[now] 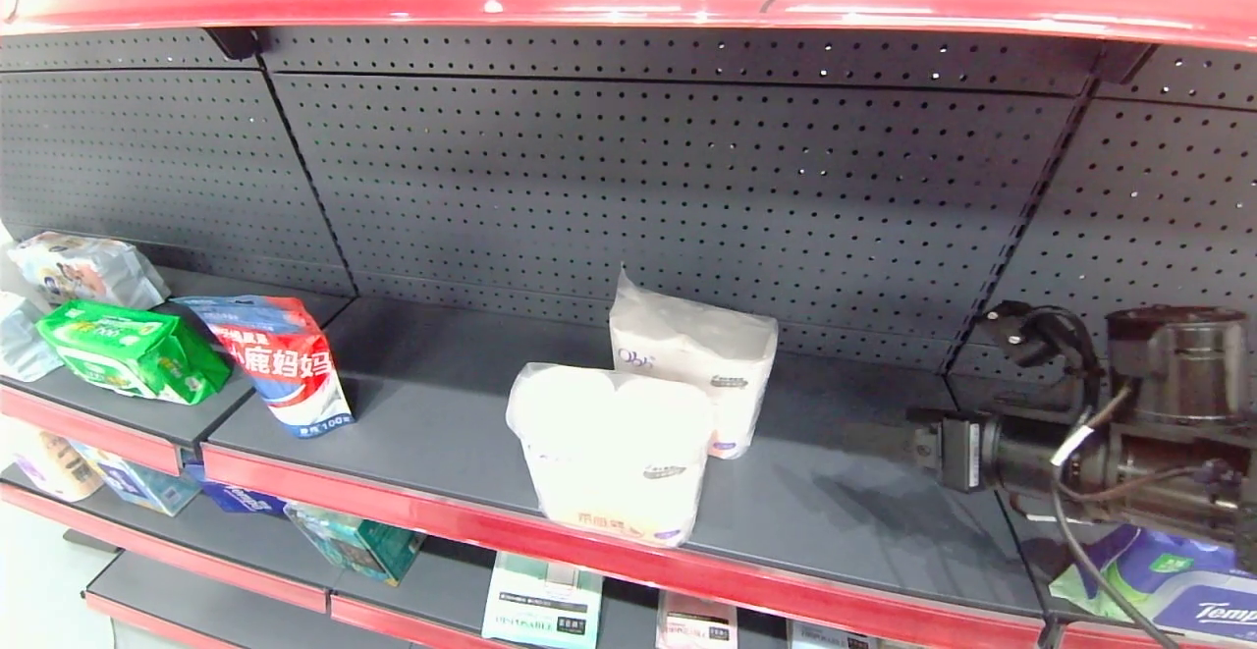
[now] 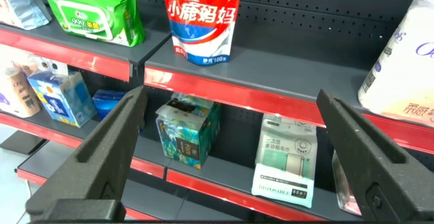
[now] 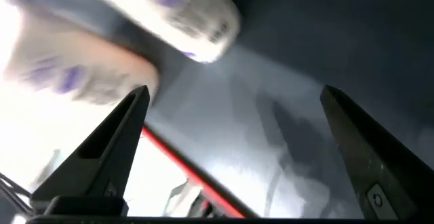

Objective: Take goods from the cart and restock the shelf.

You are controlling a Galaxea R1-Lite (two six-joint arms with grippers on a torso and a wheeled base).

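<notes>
The left hand (image 2: 230,96) and right hand (image 3: 234,91) both gape wide, empty.

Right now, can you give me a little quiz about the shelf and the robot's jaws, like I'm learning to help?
1. True or false: the front white pack and the back white pack stand on the same shelf board.
2. What colour is the wipes pack on the robot's left of the red-and-blue bag? A green, B yellow, C black.
3. Fill in: both arms' jaws are ____, with nothing between them.
Key: 1 true; 2 A; 3 open.
</notes>
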